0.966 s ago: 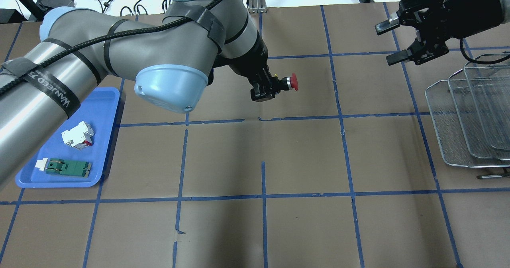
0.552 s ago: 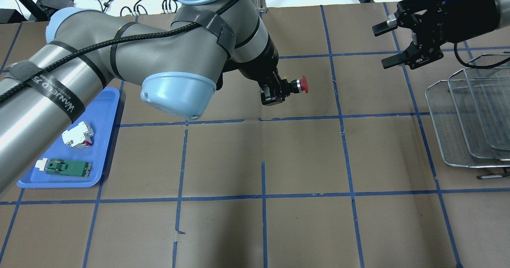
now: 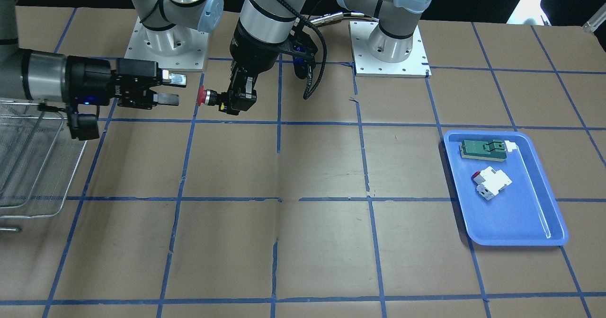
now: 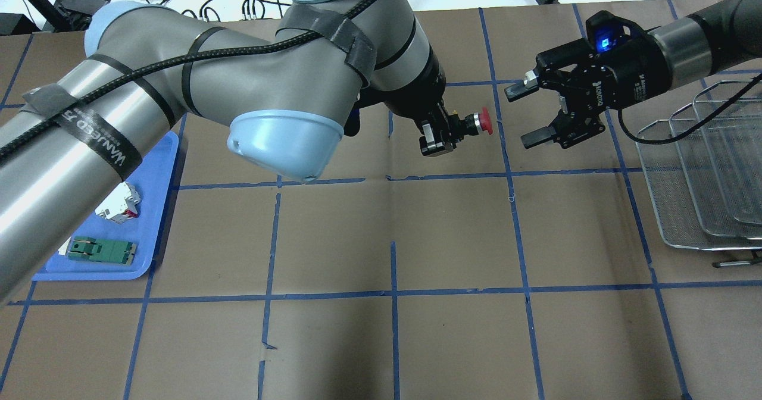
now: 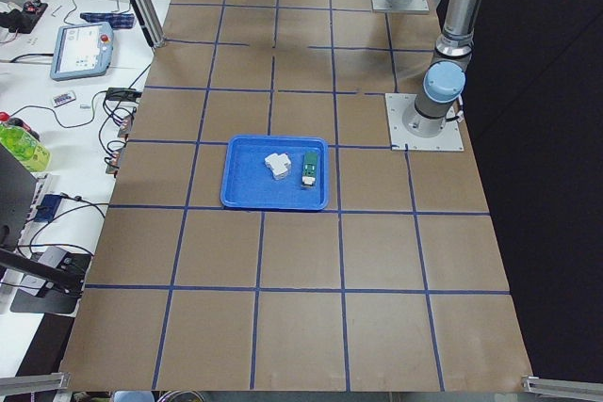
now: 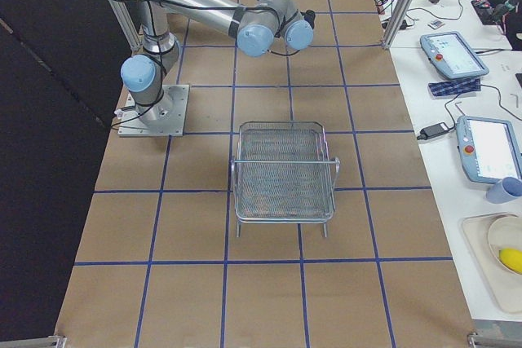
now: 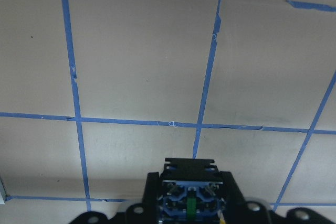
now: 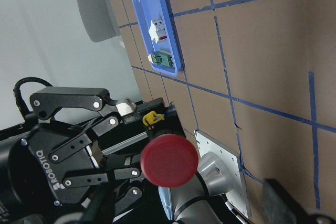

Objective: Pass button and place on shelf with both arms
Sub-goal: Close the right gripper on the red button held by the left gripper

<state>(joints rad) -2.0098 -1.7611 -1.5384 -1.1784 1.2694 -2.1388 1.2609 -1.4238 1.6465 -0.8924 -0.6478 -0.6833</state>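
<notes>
The button (image 4: 485, 121) has a red cap and a black body, and it is held above the table. My left gripper (image 4: 453, 130) is shut on its body, with the red cap pointing toward my right gripper (image 4: 522, 116). The right gripper is open, its jaws level with the cap, a short gap away and not touching it. In the front view the button (image 3: 202, 96) sits between the left gripper (image 3: 230, 101) and the right gripper (image 3: 174, 90). The right wrist view shows the red cap (image 8: 169, 161) head on. The wire shelf (image 4: 702, 186) stands on the table behind the right gripper.
A blue tray (image 4: 156, 209) at the table's left holds a white block (image 4: 121, 205) and a green part (image 4: 101, 249). The left arm hides part of the tray in the top view. The brown table has blue tape lines (image 4: 393, 293).
My left arm has moved right with the button. My right gripper has moved left and down toward it, so the gap is now small. It stays open.
</notes>
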